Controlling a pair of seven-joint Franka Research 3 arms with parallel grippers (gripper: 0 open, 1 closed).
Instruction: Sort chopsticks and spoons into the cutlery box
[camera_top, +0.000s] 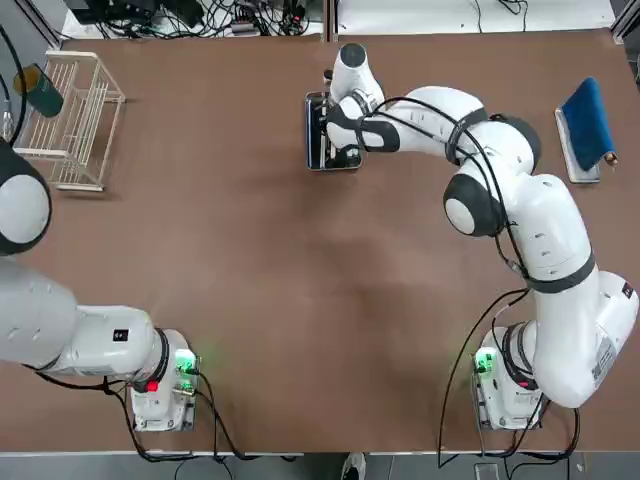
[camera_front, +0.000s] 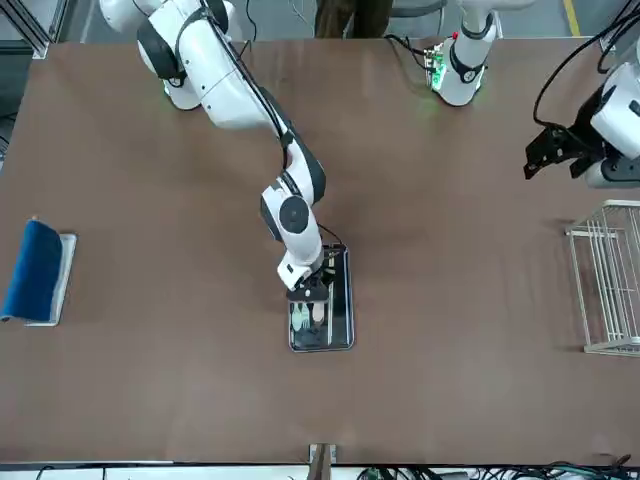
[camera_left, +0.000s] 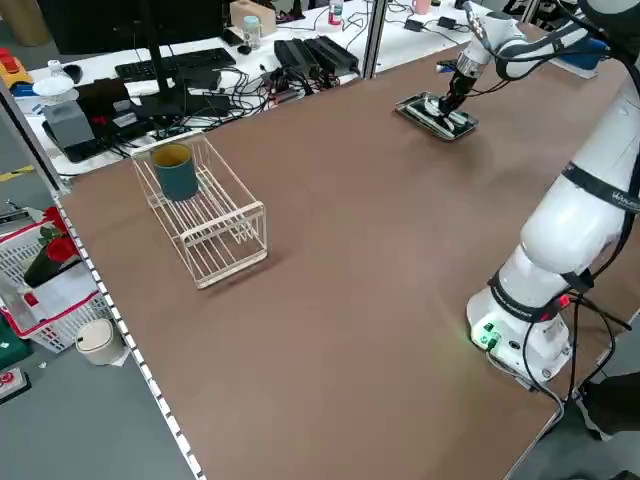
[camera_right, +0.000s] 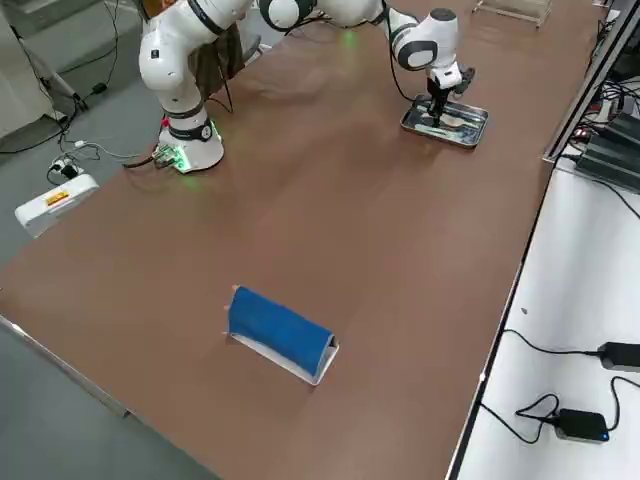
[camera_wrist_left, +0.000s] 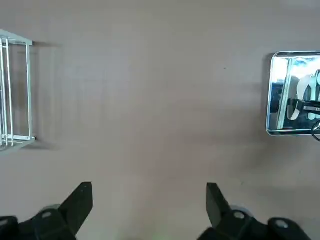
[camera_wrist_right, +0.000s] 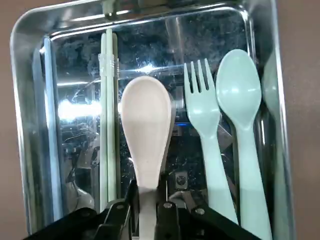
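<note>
And at the table's twelve o'clock, the right gripper (camera_wrist_right: 147, 187) is clamped shut on the white spoon (camera_wrist_right: 146, 112) over the box (camera_top: 318, 135), chopsticks (camera_wrist_right: 108, 125) inside! Left gripper (camera_wrist_left: 149, 192): nine o'clock, wide open, gripping nothing.

From my left wrist view, my left gripper (camera_wrist_left: 150, 212) hangs open above the table (camera_wrist_left: 150, 125), with the rack (camera_wrist_left: 15, 95) and, well apart from it, the tray (camera_wrist_left: 278, 117) holding pale cutlery (camera_wrist_left: 303, 90).

One tray (camera_wrist_right: 285, 150); two spoons (camera_wrist_right: 239, 90); one fork (camera_wrist_right: 202, 112); one rack (camera_left: 215, 215); one cup (camera_left: 176, 172).
</note>
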